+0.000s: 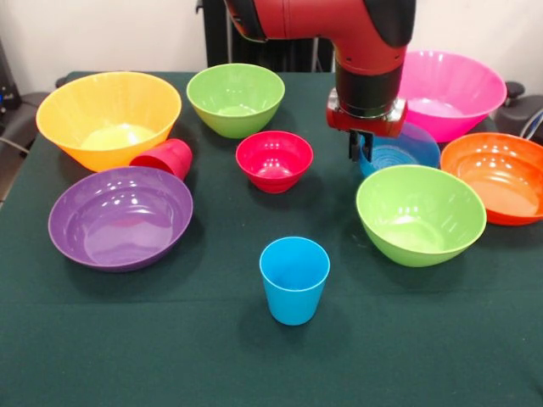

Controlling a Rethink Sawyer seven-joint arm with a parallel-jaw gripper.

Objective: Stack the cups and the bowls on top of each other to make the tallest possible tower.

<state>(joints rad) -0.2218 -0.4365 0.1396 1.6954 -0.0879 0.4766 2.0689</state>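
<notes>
The sky-blue cup point(294, 280) stands upright alone at the front centre. The red cup point(165, 158) lies on its side between the yellow-orange bowl point(109, 117) and the purple bowl point(120, 216). A small red bowl point(274, 159) sits mid-table. My gripper point(361, 146) hangs over the left rim of the small blue bowl point(403, 151), partly hiding it; its state does not show. One lime green bowl point(236, 97) is at the back, the other point(420, 214) in front of the blue bowl. No tower stands; nothing is stacked.
A large pink bowl point(450, 91) sits behind my gripper and an orange bowl point(501, 176) at the right edge. All rest on a dark green cloth point(170, 339). The red arm point(339, 25) comes down at the back right.
</notes>
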